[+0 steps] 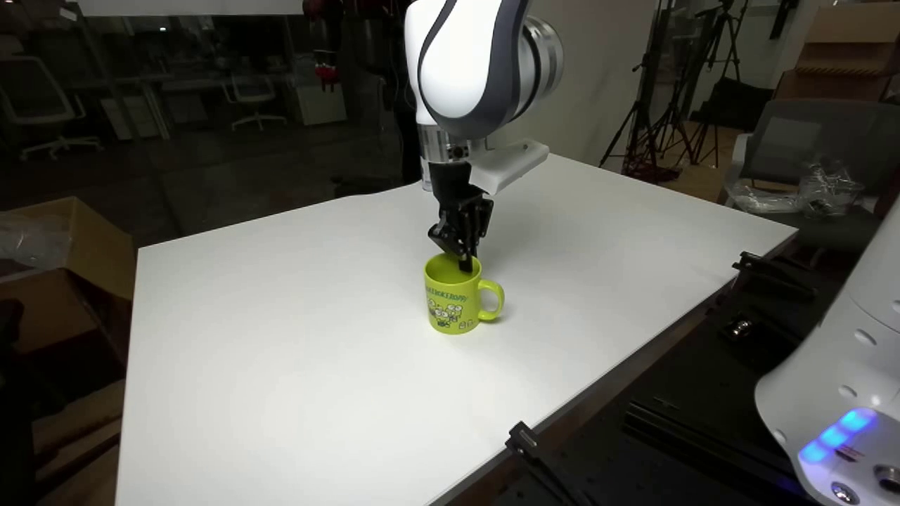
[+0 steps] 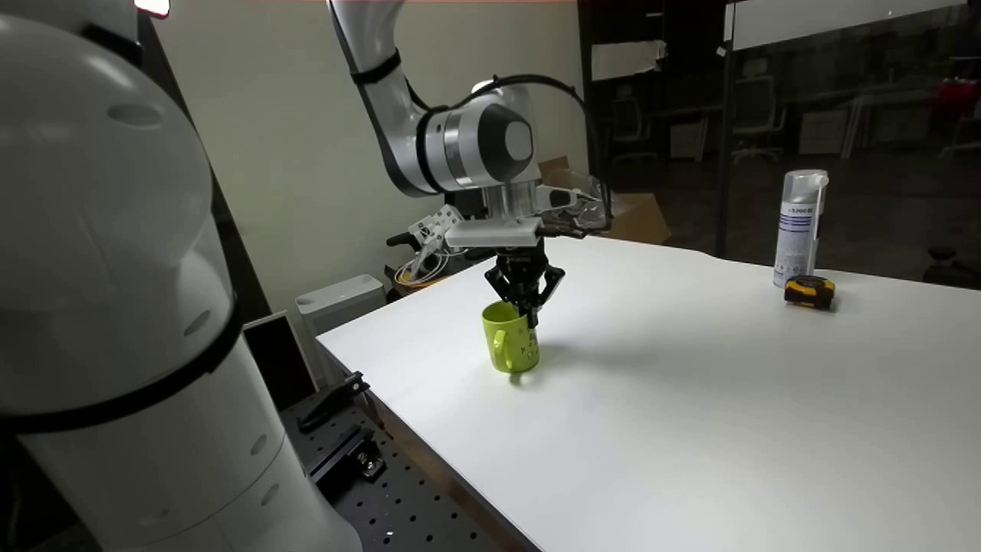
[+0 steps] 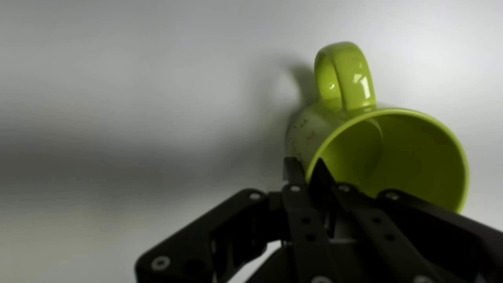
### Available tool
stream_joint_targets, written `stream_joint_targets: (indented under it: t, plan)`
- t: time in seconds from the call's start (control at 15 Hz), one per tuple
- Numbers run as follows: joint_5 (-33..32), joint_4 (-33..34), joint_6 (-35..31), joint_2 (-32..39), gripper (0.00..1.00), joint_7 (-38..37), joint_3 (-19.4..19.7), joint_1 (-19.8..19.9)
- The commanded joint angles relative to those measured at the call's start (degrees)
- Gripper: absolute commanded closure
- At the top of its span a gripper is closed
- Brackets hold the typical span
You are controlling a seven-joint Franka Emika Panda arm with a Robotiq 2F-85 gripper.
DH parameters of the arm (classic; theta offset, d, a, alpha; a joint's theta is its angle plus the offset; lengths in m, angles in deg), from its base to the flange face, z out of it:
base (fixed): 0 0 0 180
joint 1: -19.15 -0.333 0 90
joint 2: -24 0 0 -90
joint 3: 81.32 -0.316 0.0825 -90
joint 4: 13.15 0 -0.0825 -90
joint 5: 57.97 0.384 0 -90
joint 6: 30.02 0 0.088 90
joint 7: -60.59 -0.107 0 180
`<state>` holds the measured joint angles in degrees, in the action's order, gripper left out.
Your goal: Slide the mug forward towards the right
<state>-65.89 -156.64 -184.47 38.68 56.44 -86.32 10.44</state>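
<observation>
White table [image 1: 281,337], fingertip [image 3: 321,177] inside mug [image 1: 452,303]

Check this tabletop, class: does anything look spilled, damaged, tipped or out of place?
Nothing stands out. The lime-green mug sits on the white table with no visible damage, the pincer grips its rim, and in an exterior view a spray can stands upright beside a tape measure.

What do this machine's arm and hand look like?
The arm is smooth, white and rounded, with dark bands. A black cable loops from it. A blue light strip glows on the white base. The hand is black and angular, with slim jointed fingers and pale round pins.
</observation>
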Motion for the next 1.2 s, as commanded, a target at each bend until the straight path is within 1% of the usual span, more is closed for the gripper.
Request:
stream_joint_targets:
  t: [0.0, 0.4, 0.67, 1.0, 1.13]
  plan:
    - [2.3, 0.8, 0.8, 0.3, 0.97, 1.0, -0.2, 1.1]
    - [9.1, 3.4, 1.2, 1.9, 0.97, 3.7, 1.8, 6.7]
    - [11.8, 4.8, 0.5, 2.6, 0.97, 4.1, 3.6, 9.9]
    - [13.7, 4.8, -1.8, 2.8, 0.97, 2.9, 5.6, 12.1]
    - [13.6, 4.6, -3.3, 2.9, 0.97, 1.6, 6.6, 12.0]
